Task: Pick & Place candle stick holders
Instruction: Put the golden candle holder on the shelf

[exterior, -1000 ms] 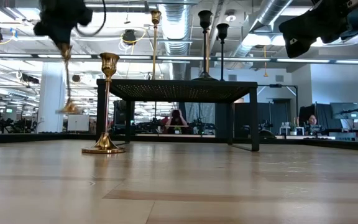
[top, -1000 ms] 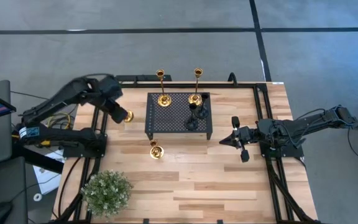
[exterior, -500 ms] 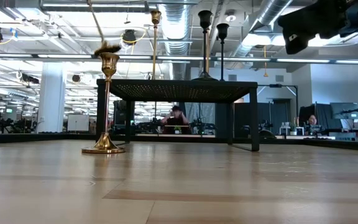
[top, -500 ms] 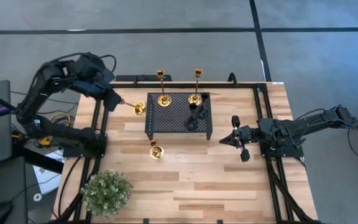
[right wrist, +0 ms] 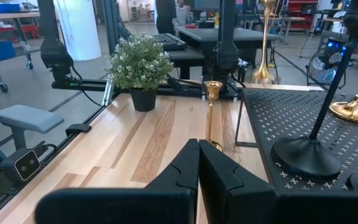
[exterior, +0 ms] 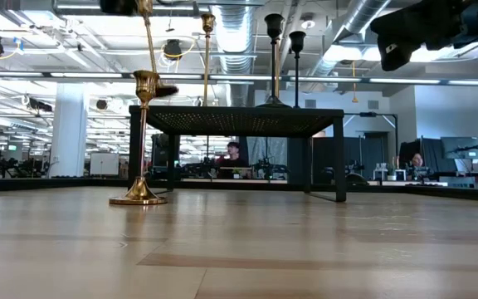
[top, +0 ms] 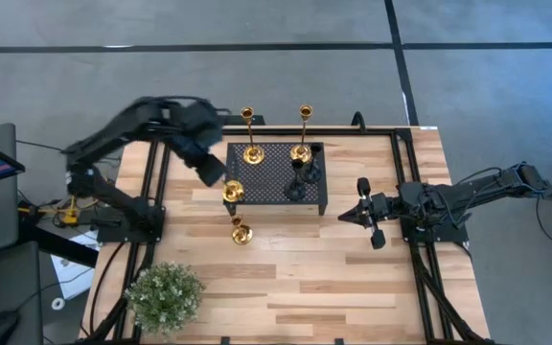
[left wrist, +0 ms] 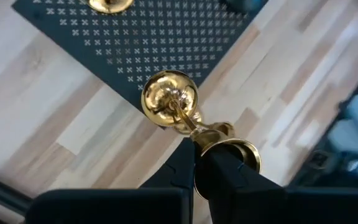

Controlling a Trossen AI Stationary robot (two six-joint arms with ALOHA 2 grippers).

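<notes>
My left gripper (top: 209, 171) is shut on a slim gold candle stick holder, whose round base (top: 233, 190) hangs over the near left corner of the black perforated stand (top: 276, 182). In the low view the base (exterior: 166, 90) is a little above the stand's top. Two gold holders (top: 252, 153) (top: 301, 151) and two black ones (top: 297, 188) (top: 311, 172) stand on the stand on their bases. Another gold holder (top: 241, 230) stands on the table in front of it. My right gripper (top: 360, 213) is shut and empty, right of the stand. My left gripper pinches the gold holder's cup wall between its two fingers, near the end away from the base (left wrist: 169, 98). The fingers come from above, slanting toward the stand. The holder hangs below them, base down, slightly tilted (exterior: 152, 50), clear of stand and table.
A green potted plant (top: 166, 295) stands at the table's near left corner. Dark rails (top: 156, 192) run along the table's left and right sides. Bare wood (top: 295, 278) lies between the stand and the near edge.
My left gripper has risen from the table's left side and gone toward the stand with the gold holder. The holder was lifted, swung out nearly level, and now hangs more upright with its base over the stand's near left corner.
</notes>
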